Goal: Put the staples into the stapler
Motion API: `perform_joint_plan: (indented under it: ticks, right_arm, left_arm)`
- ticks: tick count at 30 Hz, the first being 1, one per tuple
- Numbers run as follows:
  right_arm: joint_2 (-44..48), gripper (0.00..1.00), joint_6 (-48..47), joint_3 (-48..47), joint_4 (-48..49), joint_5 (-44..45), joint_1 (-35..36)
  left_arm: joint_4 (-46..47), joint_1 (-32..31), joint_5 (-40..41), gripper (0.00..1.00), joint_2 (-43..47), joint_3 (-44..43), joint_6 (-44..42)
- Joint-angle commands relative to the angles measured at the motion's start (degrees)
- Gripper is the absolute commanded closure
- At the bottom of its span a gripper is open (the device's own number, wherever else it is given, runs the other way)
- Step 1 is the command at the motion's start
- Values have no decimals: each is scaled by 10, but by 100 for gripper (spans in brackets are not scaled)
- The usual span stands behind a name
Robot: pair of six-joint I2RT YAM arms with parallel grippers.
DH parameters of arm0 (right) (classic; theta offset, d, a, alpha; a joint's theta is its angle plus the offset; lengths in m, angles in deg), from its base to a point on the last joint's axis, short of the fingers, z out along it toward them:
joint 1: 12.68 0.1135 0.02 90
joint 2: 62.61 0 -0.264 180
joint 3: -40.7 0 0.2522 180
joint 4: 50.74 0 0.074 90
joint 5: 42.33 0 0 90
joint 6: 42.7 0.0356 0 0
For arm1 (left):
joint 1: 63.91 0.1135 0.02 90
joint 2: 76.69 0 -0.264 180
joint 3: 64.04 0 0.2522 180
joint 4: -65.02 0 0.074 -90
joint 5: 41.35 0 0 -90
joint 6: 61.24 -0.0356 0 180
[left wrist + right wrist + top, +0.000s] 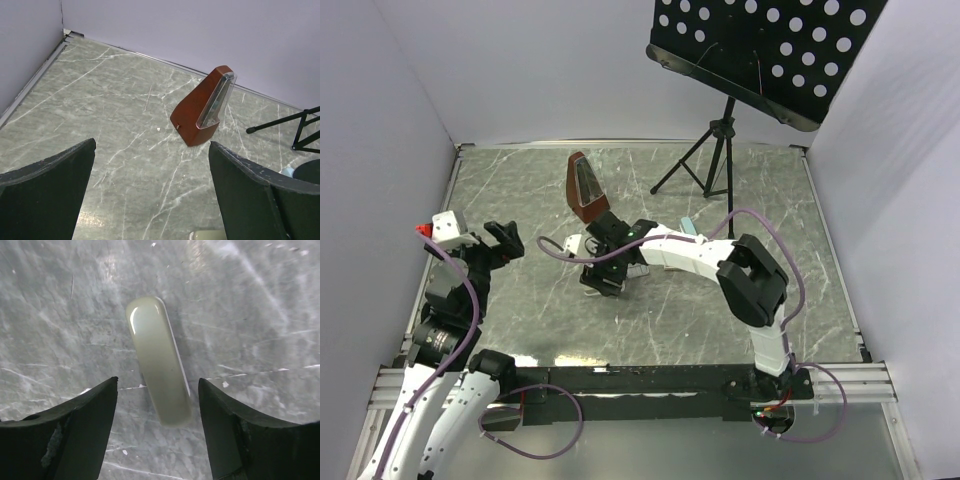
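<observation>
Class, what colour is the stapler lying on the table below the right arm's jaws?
The stapler is a glossy pale cream, seen best in the right wrist view.

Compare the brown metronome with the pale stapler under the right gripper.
The metronome is reddish-brown with a clear front; the stapler is glossy pale cream. The metronome stands upright and tapers upward; the stapler lies flat and long. The stapler sits between the open fingers of the right gripper; the metronome stands free. Both rest on the marbled table.

Right fingers [600, 284] near brown metronome [588, 190]
</observation>
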Motion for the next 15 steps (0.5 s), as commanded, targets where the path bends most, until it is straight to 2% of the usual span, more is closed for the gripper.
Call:
perform_joint_plan:
  ticks: [1,7,15]
  right_arm:
    - [-15,30,-16,-33,-12,-4,7]
    - [-36,40,-14,-34,-9,14,7]
    - [22,79,11,-2,18,13,7]
  left_arm:
    - [21,4,3,1,6,3,-5]
    - [20,4,-3,1,15,4,-5]
    - [19,4,-8,1,20,5,-5]
